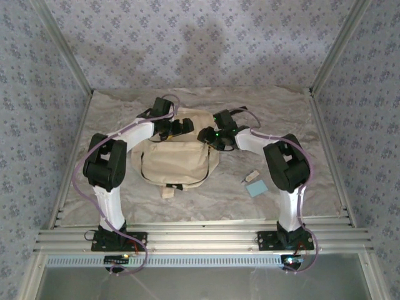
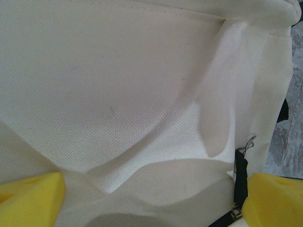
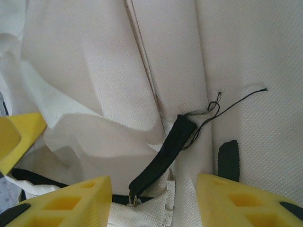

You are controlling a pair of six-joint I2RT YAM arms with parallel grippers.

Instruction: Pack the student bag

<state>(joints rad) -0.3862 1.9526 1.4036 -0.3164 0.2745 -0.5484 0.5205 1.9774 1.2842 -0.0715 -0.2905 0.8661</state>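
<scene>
1. Firstly, the student bag (image 1: 178, 159) was seen lying flat near the middle of the table (image 1: 281, 112). Its cream fabric faced up and a dark zipper line curved across its front.
2. On writing: a light blue square (image 1: 257, 188) and a small tan piece (image 1: 252, 177) were noted on the table to the right of the bag, apart from it. Both were too small for any print to be read.
3. The left gripper (image 1: 180, 127) was placed over the far left part of the bag.
4. In the left wrist view its yellow fingers (image 2: 28, 198) were spread wide, one at each lower corner. Creased cream fabric lay between them and nothing was pinched.
5. A black strap (image 2: 241, 175) with a frayed end was seen just beside the right-hand finger. Contact could not be told.
6. The right gripper (image 1: 207, 134) was placed over the far right part of the bag, near the left gripper.
7. In the right wrist view its jaws were held partway apart. A black pull tab (image 3: 165, 151) lay in the gap and was not clamped.
8. A loose black thread (image 3: 236, 101) was seen running from the upper end of the tab across the fabric.
</scene>
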